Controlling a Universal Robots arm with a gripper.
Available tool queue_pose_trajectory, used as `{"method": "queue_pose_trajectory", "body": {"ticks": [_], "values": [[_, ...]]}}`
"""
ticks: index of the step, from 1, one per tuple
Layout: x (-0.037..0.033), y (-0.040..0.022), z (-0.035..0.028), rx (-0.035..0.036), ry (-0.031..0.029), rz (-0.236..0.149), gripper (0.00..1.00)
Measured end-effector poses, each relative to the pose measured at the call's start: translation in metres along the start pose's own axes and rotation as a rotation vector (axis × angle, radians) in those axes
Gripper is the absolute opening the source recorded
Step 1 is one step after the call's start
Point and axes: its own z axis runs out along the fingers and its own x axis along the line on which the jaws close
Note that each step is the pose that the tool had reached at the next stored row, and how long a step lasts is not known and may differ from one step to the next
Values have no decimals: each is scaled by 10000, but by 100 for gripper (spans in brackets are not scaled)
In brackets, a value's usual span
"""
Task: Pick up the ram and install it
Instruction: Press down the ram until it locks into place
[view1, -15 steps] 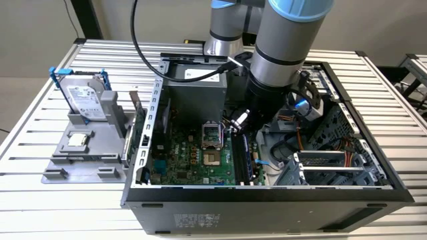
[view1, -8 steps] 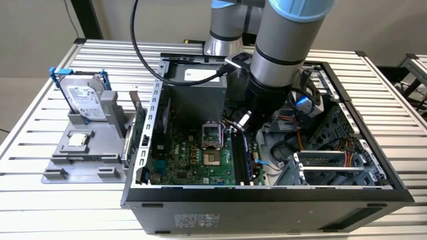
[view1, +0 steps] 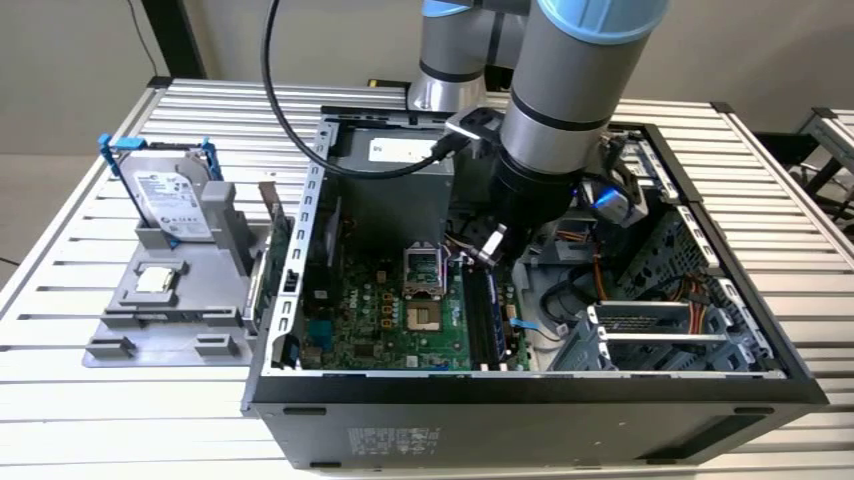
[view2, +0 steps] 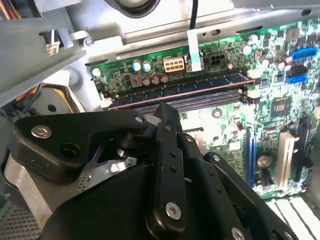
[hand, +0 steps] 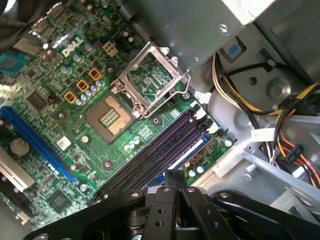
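Observation:
The ram (view2: 180, 89) is a long narrow stick with a row of chips that catch bluish light. It stands in the slot of the memory bank (hand: 155, 150) farthest from the processor socket (hand: 150, 77). The ram (hand: 192, 149) runs out from under my black fingertips in both wrist views. My gripper (hand: 175, 176) is shut, its fingers pressed together right above the stick's near end, with nothing visible between them. In the exterior view my gripper (view1: 486, 256) reaches down into the open computer case (view1: 534, 385) over the ram (view1: 506, 318).
A silver hard drive (view1: 174, 200) in a blue-handled frame stands on a grey holder at the exterior view's left, beside a card with a metal bracket (view1: 274, 245). The power supply (view1: 400, 165), cable bundles (hand: 280, 125) and drive cage (view1: 667, 330) crowd the gripper.

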Motion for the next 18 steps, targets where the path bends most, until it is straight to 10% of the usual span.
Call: {"method": "queue_pose_trajectory", "body": {"ticks": [18], "values": [[0,0,1,97,-82,-3226,0]]}}
